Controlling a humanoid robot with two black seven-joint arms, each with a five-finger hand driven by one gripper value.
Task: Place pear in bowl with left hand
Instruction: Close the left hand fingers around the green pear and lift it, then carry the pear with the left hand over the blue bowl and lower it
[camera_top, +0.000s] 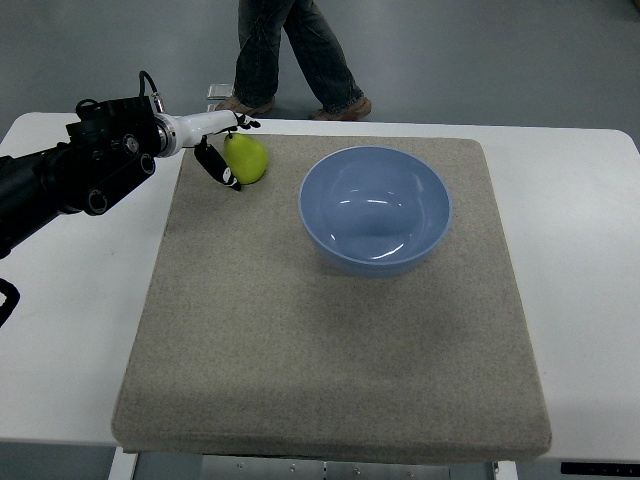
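A yellow-green pear (249, 160) lies on the grey mat (330, 340) at its far left corner. A light blue bowl (375, 208) stands empty on the mat, to the right of the pear. My left hand (226, 152) reaches in from the left edge and sits at the pear's left side. Its fingers are spread, one black-tipped finger (220, 170) along the pear's near left side and the others (240, 123) just beyond its far end. The pear rests on the mat. The right arm does not show.
The mat lies on a white table (580, 260). A person's legs (290, 55) stand on the floor just beyond the table's far edge, behind the pear.
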